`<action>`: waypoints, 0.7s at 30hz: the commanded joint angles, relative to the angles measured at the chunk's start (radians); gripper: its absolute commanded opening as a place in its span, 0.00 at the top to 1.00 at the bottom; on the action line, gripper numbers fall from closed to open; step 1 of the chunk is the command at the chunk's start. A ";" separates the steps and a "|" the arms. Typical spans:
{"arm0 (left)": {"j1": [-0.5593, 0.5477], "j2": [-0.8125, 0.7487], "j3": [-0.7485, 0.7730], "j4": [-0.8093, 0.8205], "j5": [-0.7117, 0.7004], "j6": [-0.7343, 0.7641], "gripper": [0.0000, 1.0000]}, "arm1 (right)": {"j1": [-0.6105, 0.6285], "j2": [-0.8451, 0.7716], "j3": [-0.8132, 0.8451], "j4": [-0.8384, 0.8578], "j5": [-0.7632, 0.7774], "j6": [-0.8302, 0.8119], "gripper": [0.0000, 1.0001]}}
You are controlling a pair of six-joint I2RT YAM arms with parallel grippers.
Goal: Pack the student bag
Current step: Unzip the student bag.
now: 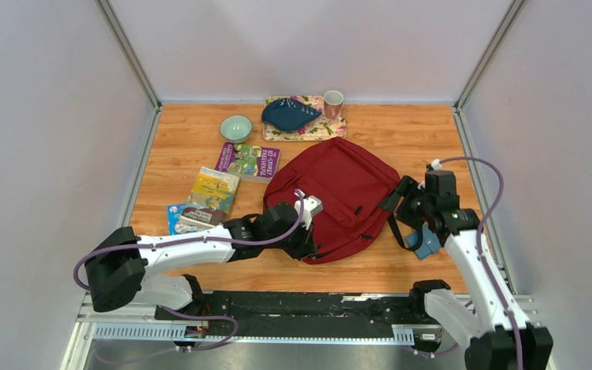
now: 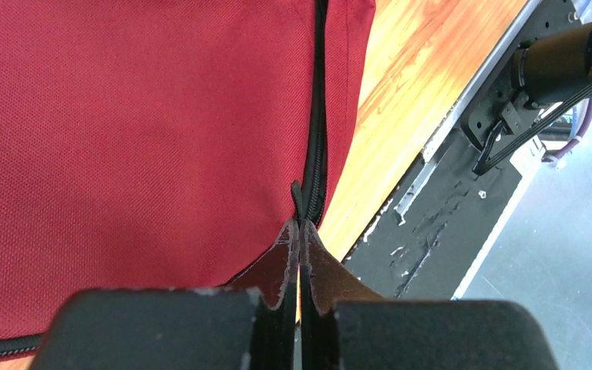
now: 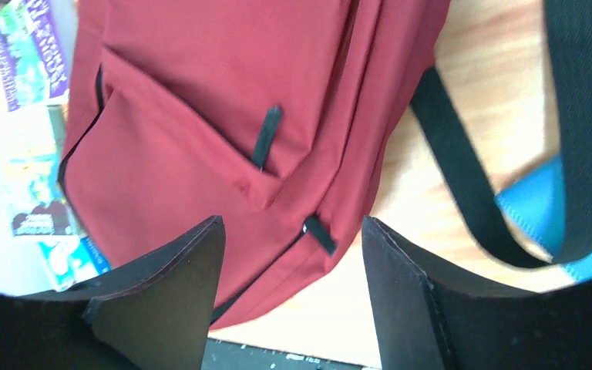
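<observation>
Student bag [image 1: 335, 196], dark red, lies flat in the middle of the counter [image 1: 416, 139], front pocket facing up. The left claw [image 2: 299, 239] is pinched tight on the black zipper pull at the student bag's near edge. The right claw [image 3: 293, 231] hovers over the bag's right side with its jaws wide apart and nothing between them. A black strap [image 3: 462, 177] trails off the bag across a blue wallet [image 1: 428, 243] on the counter. Books [image 1: 214, 189] lie to the bag's left, and a bowl [image 1: 236, 127] and a tray [image 1: 304, 131] sit behind it.
</observation>
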 commanded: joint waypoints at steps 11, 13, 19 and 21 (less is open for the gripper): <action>-0.024 -0.155 -0.225 0.089 -0.296 -0.348 1.00 | 0.231 -0.345 -0.322 0.065 -0.224 0.428 0.31; -0.028 -0.194 -0.286 0.135 -0.330 -0.382 1.00 | 0.282 -0.361 -0.362 0.101 -0.213 0.476 0.31; -0.034 -0.172 -0.331 0.250 -0.353 -0.434 1.00 | 0.383 -0.365 -0.418 0.167 -0.162 0.629 0.30; -0.039 -0.161 -0.334 0.294 -0.349 -0.445 1.00 | 0.403 -0.362 -0.423 0.167 -0.156 0.662 0.30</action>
